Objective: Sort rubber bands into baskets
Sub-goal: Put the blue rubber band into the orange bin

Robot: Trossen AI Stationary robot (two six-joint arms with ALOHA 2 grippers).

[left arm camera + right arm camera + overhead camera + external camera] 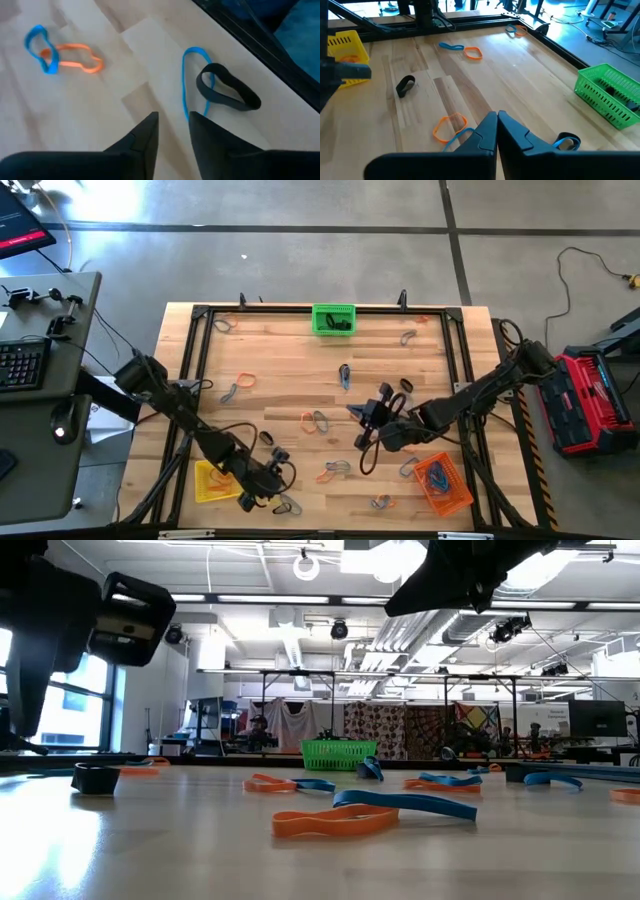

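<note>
Overhead and wrist views of a wooden-plank table (300, 380) framed by black rails, with thin rubber bands in orange, blue and black scattered over it. The left gripper (172, 122) hangs low at the table's near edge, its two dark fingers (145, 137) parted by a narrow gap with nothing between them. Just ahead of the fingertips lie a thin blue rubber loop (192, 80) and a wider black rubber band (227, 90), the two overlapping on the wood; farther ahead and to one side lies an orange band linked with a small blue one (65, 55). The small yellow plastic mesh basket (215, 480) sits just beside this gripper, on its outer side.

The right gripper (496, 125) hovers over the table's middle with fingers pressed together, empty. An orange band crossed by a blue one (450, 127) lies just beside its tips, a black band (405, 86) farther ahead. The orange mesh basket (443, 483), holding blue bands, lies behind the right gripper near the near rail; the green mesh basket (333, 319), holding black bands, stands against the far rail.
</note>
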